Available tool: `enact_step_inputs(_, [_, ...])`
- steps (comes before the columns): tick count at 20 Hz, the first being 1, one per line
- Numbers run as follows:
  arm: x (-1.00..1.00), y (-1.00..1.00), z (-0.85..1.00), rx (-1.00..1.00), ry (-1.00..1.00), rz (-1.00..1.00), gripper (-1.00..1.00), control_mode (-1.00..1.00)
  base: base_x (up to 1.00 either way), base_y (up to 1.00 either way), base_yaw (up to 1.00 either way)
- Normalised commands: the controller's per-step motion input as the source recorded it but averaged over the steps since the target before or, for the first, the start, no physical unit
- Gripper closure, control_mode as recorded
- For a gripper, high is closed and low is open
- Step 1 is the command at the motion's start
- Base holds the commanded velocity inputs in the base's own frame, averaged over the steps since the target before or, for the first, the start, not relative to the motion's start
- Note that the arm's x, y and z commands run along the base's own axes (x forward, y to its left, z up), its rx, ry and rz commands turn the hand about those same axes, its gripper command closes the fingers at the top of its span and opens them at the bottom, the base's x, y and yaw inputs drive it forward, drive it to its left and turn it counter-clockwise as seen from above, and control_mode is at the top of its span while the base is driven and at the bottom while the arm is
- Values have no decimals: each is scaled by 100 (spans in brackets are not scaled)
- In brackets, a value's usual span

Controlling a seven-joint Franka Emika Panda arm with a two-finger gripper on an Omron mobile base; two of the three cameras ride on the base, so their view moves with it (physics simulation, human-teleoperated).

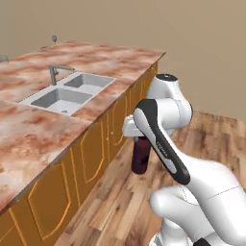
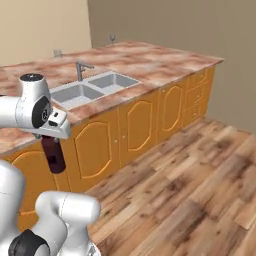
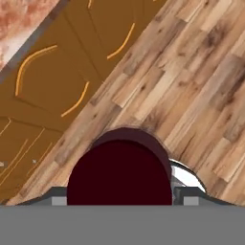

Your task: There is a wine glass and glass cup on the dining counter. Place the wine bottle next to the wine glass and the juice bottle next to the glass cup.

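- Left base view: the gripper (image 1: 136, 136) holds the juice bottle (image 1: 140, 155) by its top, so that the maroon bottle hangs upright over the wooden floor (image 1: 120, 192), just beside the orange-brown cabinet fronts of the dining counter (image 1: 96, 60). The robot's own forearm crosses in front of the bottle's right side and hides the fingers. One steel sink (image 1: 67, 91) with two basins and one faucet (image 1: 55, 73) is set into the marbled top. One wine glass (image 1: 54, 39) stands small at the far edge of the counter, well apart from the bottle.
- Right base view: the gripper (image 2: 50, 136) is clamped on the cap of the juice bottle (image 2: 54, 155), which hangs in front of a cabinet door, below the level of the counter top (image 2: 160, 60). The sink (image 2: 92, 87) lies beyond it. The wine glass (image 2: 112, 37) stands at the far back edge.
- Hand view: the bottle's dark red cap (image 3: 119, 179) sits between the fingers; below lie floor planks and cabinet doors (image 3: 52, 91).
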Motion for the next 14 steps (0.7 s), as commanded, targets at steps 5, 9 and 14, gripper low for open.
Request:
enact_step_inputs(5, [0,0,0,0,0,0,100,100,-13,0,89])
enact_step_inputs(9, [0,0,0,0,0,0,100,100,-8,0,77])
enact_step_inputs(14, [0,0,0,0,0,0,100,100,-7,26,34])
